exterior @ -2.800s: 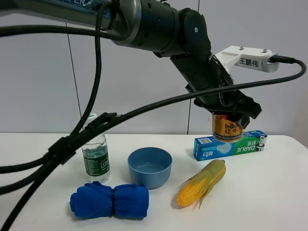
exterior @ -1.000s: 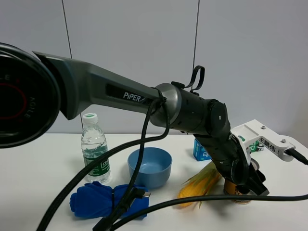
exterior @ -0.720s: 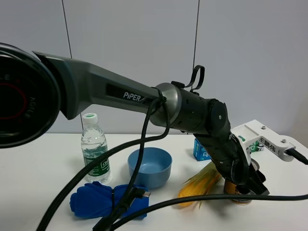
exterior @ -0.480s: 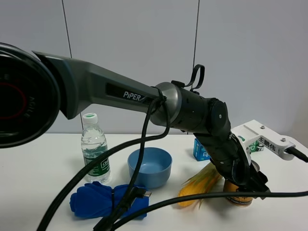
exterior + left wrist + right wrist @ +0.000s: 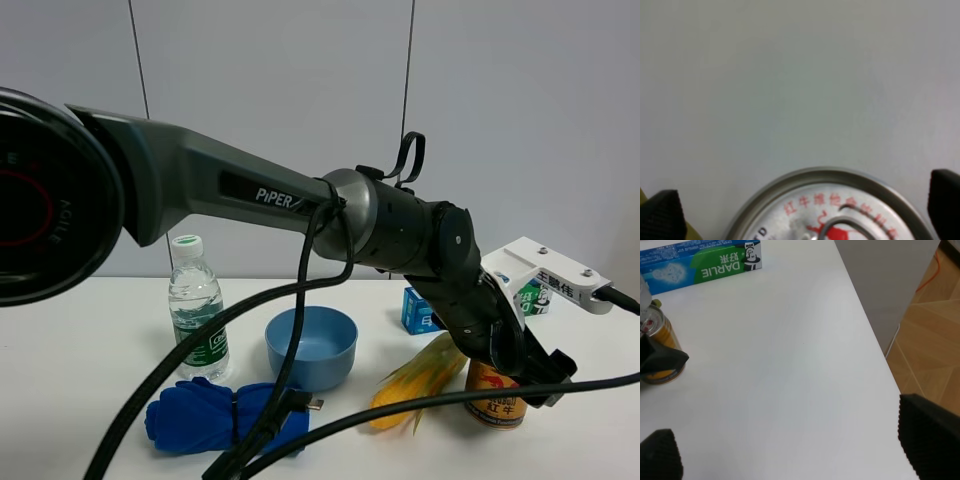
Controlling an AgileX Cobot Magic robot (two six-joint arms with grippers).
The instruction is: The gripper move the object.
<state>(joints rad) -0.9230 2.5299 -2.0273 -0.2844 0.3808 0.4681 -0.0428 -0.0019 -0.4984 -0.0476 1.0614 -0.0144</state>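
The gold can (image 5: 496,396) with the red bulls logo stands upright on the white table (image 5: 80,330), just right of the corn. My left gripper (image 5: 530,368), black with a white labelled bracket (image 5: 545,272), hovers at the can's top. In the left wrist view its fingertips (image 5: 660,215) stand wide apart on either side of the silver pull-tab lid (image 5: 830,210) without touching it. In the right wrist view the can (image 5: 657,347) is at the far left, and my right gripper (image 5: 795,450) is open and empty above bare table.
A corn cob (image 5: 420,378), a blue bowl (image 5: 311,345), a rolled blue cloth (image 5: 225,415) and a clear water bottle (image 5: 196,310) stand left of the can. A Darlie toothpaste box (image 5: 700,262) lies behind it. The table's right edge (image 5: 860,325) drops to wooden floor.
The left gripper carried the can down from above the toothpaste box onto the table beside the corn. In the last half second its fingers opened and rose, uncovering the can.
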